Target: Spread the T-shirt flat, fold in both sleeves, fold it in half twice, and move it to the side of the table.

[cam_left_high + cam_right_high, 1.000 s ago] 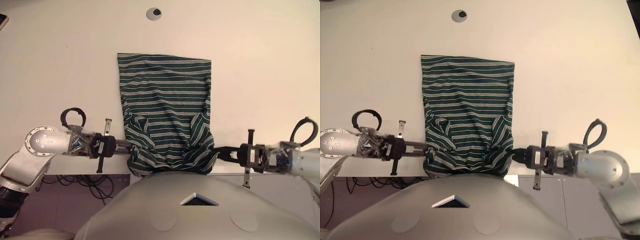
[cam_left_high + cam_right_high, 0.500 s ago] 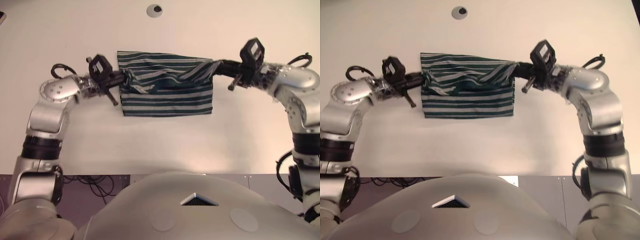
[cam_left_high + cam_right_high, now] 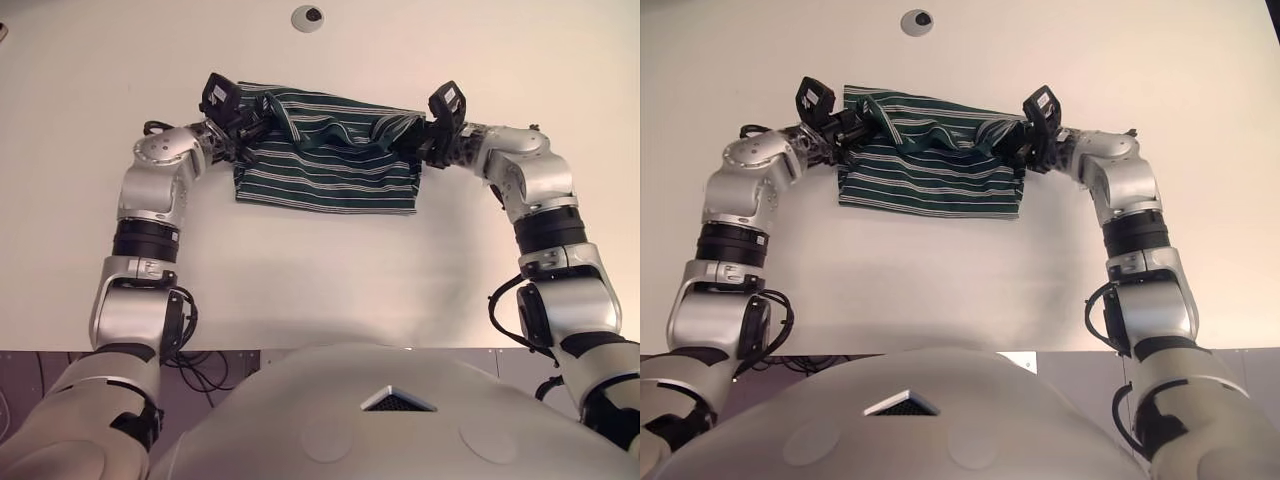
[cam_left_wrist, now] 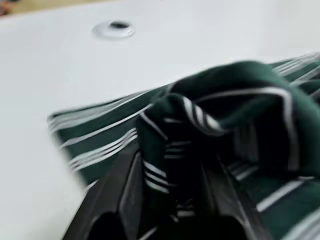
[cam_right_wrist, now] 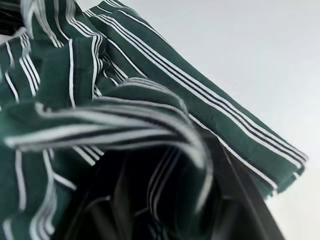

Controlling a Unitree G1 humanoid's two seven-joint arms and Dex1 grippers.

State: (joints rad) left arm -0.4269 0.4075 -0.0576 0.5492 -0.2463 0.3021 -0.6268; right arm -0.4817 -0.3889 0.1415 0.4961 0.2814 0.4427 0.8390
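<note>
One half-fold looks almost done near the round hole (image 3: 308, 17), with the left gripper (image 3: 256, 124) and right gripper (image 3: 418, 138) both letting go of the T-shirt (image 3: 325, 170); one more fold and the move are left.

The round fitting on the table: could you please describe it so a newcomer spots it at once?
Find the pale table, then the green striped T-shirt on it. Just beyond its far edge sits the fitting, the only round grey disc, dark toward its right edge.
</note>
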